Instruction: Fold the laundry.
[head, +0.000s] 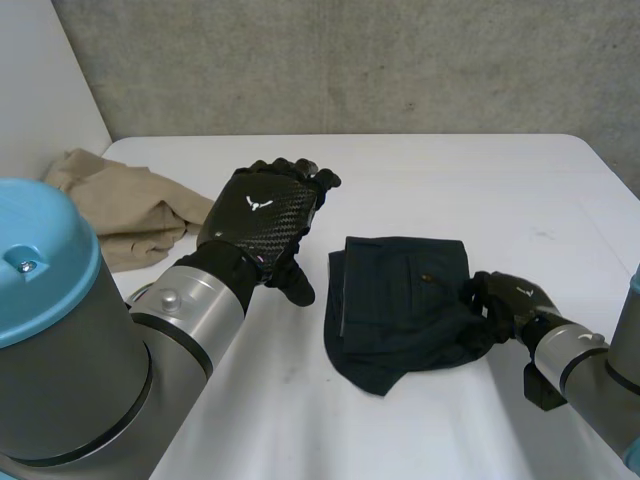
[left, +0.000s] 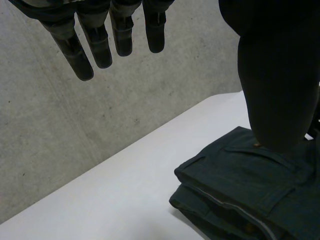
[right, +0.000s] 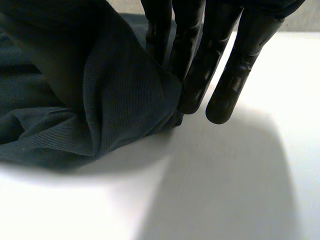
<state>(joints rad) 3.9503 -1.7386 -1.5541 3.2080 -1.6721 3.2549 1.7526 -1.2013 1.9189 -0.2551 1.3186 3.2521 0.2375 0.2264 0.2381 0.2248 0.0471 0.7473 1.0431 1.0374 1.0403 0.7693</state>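
At the near right edge of the dark garment (head: 405, 300), mid-table (head: 480, 190), the right robot hand (head: 515, 300) pinches a fold (best carried low and flat across). Beyond, the left robot hand (head: 265, 215) hovers open; a beige cloth (head: 120, 205) lies farthest.

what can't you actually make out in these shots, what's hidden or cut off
- Beige cloth: in the head view, its near side is hidden behind the left arm.
- Dark garment: in the head view, the right hand covers its right edge. In the left wrist view, the thumb of the left hand blocks part of it and the picture's edge cuts off the rest.
- What kind of garment it is: its folded layers hide that.
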